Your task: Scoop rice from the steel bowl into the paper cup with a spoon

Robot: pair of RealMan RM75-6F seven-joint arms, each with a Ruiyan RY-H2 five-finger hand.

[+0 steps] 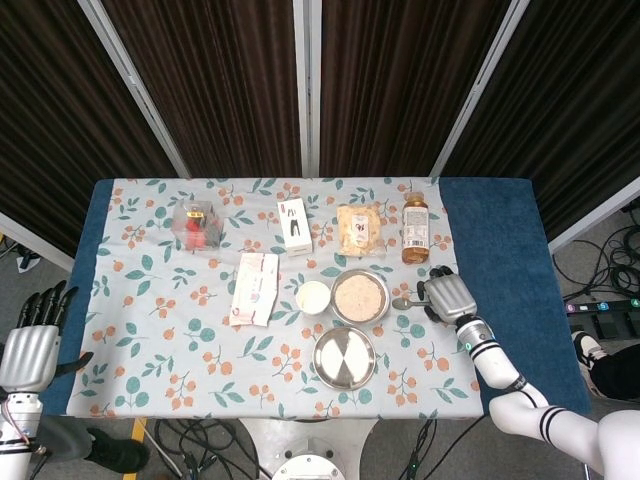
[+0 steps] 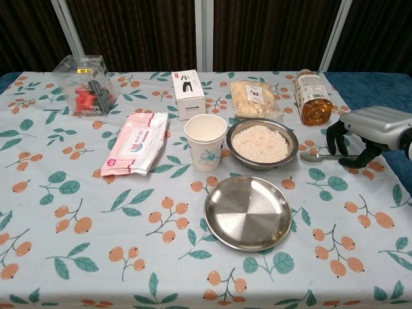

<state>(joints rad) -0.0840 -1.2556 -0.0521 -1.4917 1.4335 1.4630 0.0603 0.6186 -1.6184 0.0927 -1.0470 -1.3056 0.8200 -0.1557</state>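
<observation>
Dark curtains backed a bench [image 1: 500,230] under a floral cloth. From the steel bowl [image 2: 263,143] of rice, the paper cup [image 2: 206,141] stood just beside at 9 o'clock and the spoon [image 2: 320,156] lay flat on the cloth at 3 o'clock. Over its handle the right hand [image 2: 360,134] arched, fingers curled down around it; whether they gripped it, I could not tell. The left hand [image 1: 28,345] hung released off the bench. A good pickup probably needed a firm pinch on the handle, lifted level.
</observation>
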